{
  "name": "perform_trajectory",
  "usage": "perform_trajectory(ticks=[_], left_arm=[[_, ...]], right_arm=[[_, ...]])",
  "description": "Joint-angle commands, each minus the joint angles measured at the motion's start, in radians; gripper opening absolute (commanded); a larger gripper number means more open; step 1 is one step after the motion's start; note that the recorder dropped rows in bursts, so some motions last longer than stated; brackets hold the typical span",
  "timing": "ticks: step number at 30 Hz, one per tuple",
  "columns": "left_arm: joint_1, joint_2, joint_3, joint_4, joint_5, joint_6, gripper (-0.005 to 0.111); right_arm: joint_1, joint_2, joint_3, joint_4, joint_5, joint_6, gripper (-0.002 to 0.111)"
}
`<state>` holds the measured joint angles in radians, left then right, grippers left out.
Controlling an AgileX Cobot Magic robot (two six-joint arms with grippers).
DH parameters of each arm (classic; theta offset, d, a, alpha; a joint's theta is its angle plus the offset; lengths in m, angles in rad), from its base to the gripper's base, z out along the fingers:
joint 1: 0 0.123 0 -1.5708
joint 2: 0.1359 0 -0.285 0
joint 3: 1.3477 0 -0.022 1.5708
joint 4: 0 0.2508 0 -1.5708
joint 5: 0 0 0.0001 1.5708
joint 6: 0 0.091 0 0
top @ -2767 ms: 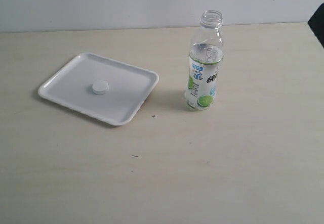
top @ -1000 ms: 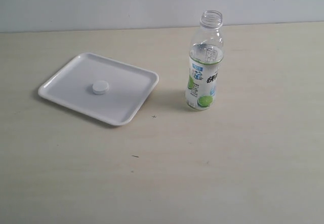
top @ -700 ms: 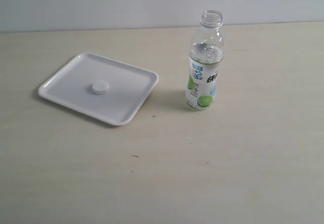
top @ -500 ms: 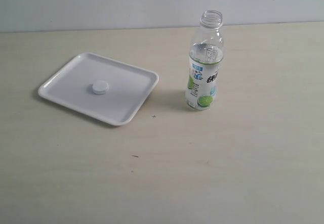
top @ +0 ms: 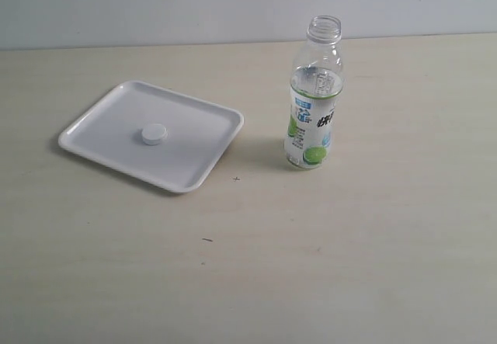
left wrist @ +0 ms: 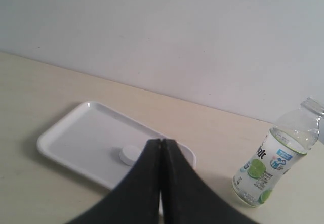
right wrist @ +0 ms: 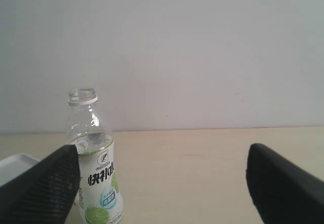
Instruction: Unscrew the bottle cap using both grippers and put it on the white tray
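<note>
The small white bottle cap (top: 154,134) lies flat near the middle of the white tray (top: 198,169), also seen as the cap (left wrist: 129,154) on the tray (left wrist: 66,135). To the right the clear bottle (top: 314,95) stands upright with its neck bare; it appears too as the bottle (left wrist: 276,161) and the bottle (right wrist: 95,168). Neither arm shows in the exterior view. My left gripper (left wrist: 162,142) is shut and empty, away from the tray. My right gripper (right wrist: 162,173) stands open and empty, the bottle beyond its one finger (right wrist: 48,188).
A pale wooden table (top: 311,266) carries everything, with a plain light wall (top: 155,2) behind its far edge. Two tiny dark specks (top: 206,240) lie on the wood in front of the tray.
A dark arm part at the exterior view's right edge has left the picture. Tray, cap and bottle have not moved.
</note>
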<state>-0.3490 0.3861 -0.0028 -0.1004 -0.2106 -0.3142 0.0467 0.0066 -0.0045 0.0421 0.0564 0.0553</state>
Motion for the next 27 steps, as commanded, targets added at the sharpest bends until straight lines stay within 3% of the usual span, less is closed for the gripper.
perform_trajectory(ticks=[1,12,19,27], left_arm=[[0.001,-0.003,0.003,0.005,-0.001,-0.005,0.000],[0.001,-0.002,0.003,0.005,-0.001,-0.001,0.000],[0.003,-0.012,0.003,0.011,0.029,0.084,0.000],[0.206,-0.288,0.003,0.013,0.262,0.184,0.000]], right_arm=[[0.000,-0.007,0.005,0.004,0.003,-0.001,0.084],[0.000,-0.007,0.005,0.004,0.005,-0.002,0.084],[0.000,-0.007,0.005,0.004,0.005,-0.002,0.084],[0.000,-0.007,0.005,0.004,0.005,-0.002,0.084]])
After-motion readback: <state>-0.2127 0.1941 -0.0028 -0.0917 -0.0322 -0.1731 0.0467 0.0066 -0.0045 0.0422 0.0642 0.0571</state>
